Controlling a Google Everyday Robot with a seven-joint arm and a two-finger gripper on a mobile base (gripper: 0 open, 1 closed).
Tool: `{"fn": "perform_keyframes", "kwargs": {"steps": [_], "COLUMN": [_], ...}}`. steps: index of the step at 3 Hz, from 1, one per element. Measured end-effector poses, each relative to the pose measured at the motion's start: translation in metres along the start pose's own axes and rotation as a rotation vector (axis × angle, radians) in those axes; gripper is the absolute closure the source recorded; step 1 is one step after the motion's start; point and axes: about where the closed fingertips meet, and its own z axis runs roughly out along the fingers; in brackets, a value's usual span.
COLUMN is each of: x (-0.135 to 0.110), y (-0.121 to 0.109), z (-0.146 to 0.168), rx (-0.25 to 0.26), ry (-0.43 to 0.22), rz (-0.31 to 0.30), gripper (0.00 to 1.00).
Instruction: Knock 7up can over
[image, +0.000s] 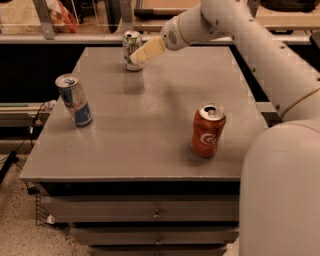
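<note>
The 7up can (131, 49), silvery-white with green lettering and a silver top, stands upright near the far left edge of the grey table (150, 115). My gripper (136, 57) reaches in from the right on the white arm. Its cream fingers (148, 50) point left and down, and their tips overlap the can's right side. I cannot tell if they touch it.
A blue-and-silver slim can (74, 99) stands at the table's left edge. An orange-red can (208, 130) stands at the front right. My white arm (260, 55) spans the right side. Shelving and a red bag (60, 15) lie behind the table.
</note>
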Motion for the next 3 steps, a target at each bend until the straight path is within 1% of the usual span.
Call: {"fn": "perform_keyframes", "kwargs": {"steps": [1,2,3], "x": [0.005,0.002,-0.007], "y": [-0.019,-0.033,-0.031], "z": [0.031,0.053,0.066], "rx": [0.026,0.055,0.049], "ry": [-0.080,-0.185,-0.235], "rz": [0.054,0.075,0.067], "gripper": [0.00,0.00,0.09]}}
